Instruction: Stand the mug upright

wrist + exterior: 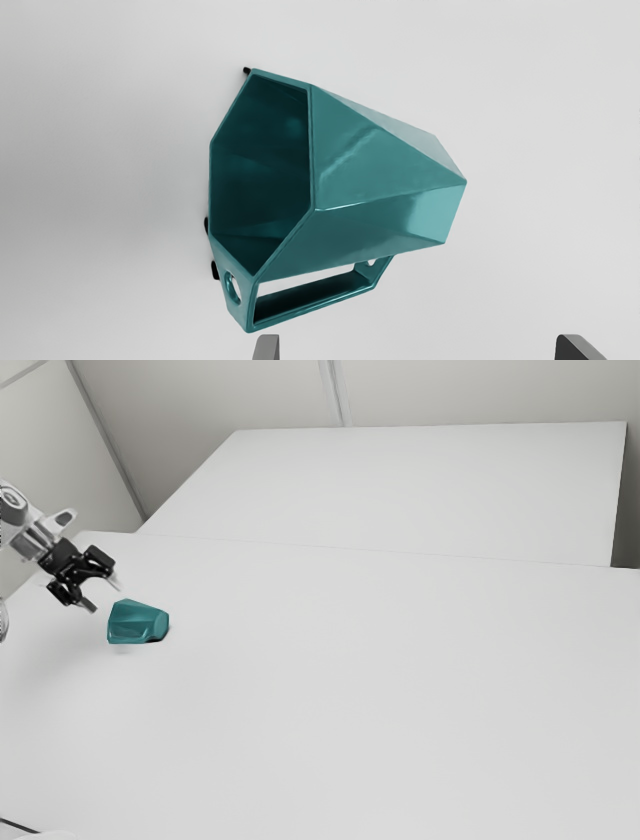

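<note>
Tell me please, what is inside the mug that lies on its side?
Inside the mug, dark teal inner walls with faint reflections are visible. The mug's own upper side covers the deeper part, so that cannot be seen.

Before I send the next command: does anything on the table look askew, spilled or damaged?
Yes: the teal mug lies on its side, its open mouth facing sideways instead of up. I see no spill or damage.
</note>
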`<state>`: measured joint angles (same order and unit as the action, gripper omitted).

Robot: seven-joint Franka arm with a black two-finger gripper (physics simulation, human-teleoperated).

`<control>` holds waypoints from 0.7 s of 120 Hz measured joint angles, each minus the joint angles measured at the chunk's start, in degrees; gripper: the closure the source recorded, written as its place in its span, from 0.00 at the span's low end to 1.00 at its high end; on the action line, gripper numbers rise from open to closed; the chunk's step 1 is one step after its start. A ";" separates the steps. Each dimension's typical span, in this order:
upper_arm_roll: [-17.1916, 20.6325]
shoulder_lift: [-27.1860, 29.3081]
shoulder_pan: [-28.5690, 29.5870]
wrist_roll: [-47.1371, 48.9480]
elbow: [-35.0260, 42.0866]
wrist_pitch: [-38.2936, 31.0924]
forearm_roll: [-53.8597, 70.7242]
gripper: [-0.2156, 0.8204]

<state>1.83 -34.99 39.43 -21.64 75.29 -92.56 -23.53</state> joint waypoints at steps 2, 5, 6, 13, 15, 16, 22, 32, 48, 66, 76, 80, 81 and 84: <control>0.04 -0.28 0.01 -0.32 -0.18 0.02 -0.18 0.21; 0.09 -0.65 0.01 -0.80 -0.43 0.04 -0.41 0.21; 0.11 -0.81 0.01 -0.95 -0.53 0.04 -0.48 0.21; 0.16 -1.91 0.01 -1.96 -1.41 0.07 -1.07 0.21; 0.17 -2.25 0.02 -2.23 -1.72 0.07 -1.24 0.21; 0.17 -2.41 0.02 -2.36 -1.86 0.06 -1.31 0.21; 0.18 -3.51 -0.02 -3.12 -3.01 0.05 -1.69 0.21; 0.14 -5.16 0.01 -4.26 -4.46 0.03 -2.24 0.21; 0.02 -6.62 0.03 -5.78 -5.84 -0.13 -2.86 0.21; 0.09 -8.11 0.02 -7.14 -7.12 -0.28 -3.33 0.21; 0.10 -8.41 0.03 -7.78 -7.21 -0.34 -3.58 0.21; 0.12 -8.55 0.02 -8.03 -7.14 -0.36 -3.81 0.21; 0.12 -8.58 0.01 -8.09 -7.11 -0.37 -3.91 0.21; 0.14 -8.64 0.01 -8.27 -6.98 -0.38 -4.16 0.21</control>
<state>1.98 -43.63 39.44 -29.91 68.31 -92.95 -27.70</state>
